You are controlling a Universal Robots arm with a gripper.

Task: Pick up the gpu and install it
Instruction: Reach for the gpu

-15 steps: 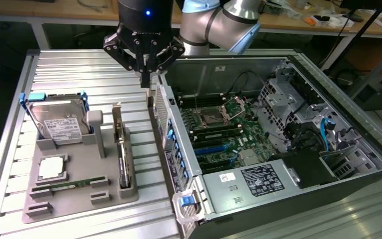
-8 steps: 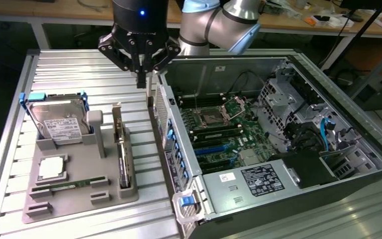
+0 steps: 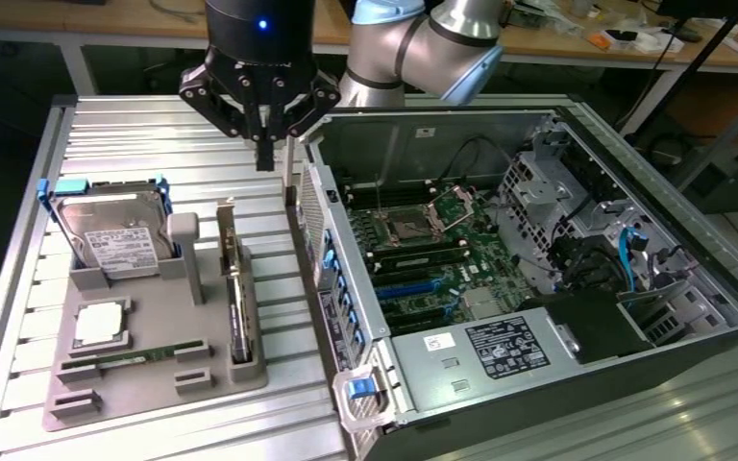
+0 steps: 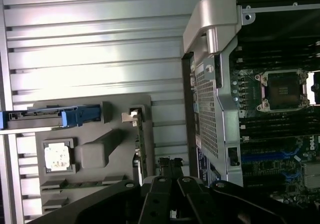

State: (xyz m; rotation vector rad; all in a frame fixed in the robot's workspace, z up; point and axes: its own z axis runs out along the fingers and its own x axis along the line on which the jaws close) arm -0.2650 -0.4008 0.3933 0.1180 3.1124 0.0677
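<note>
The gpu (image 3: 234, 288) stands on its long edge in a slot of the grey holder (image 3: 151, 389), a thin dark card with a pale metal bracket at its far end. My gripper (image 3: 265, 154) hangs above the ribbed table to the right of the gpu, close to the open computer case (image 3: 343, 288). Its fingers are shut together and hold nothing. In the wrist view the gpu (image 4: 141, 149) shows edge-on in the holder (image 4: 100, 149), just to the left of my shut gripper (image 4: 169, 166).
The holder also carries a silver hard drive (image 3: 112, 235) in blue rails, a processor (image 3: 100, 327) and a green memory stick (image 3: 132, 360). The case lies open with its motherboard (image 3: 421, 250) and power supply (image 3: 510, 346) exposed. Benches stand behind.
</note>
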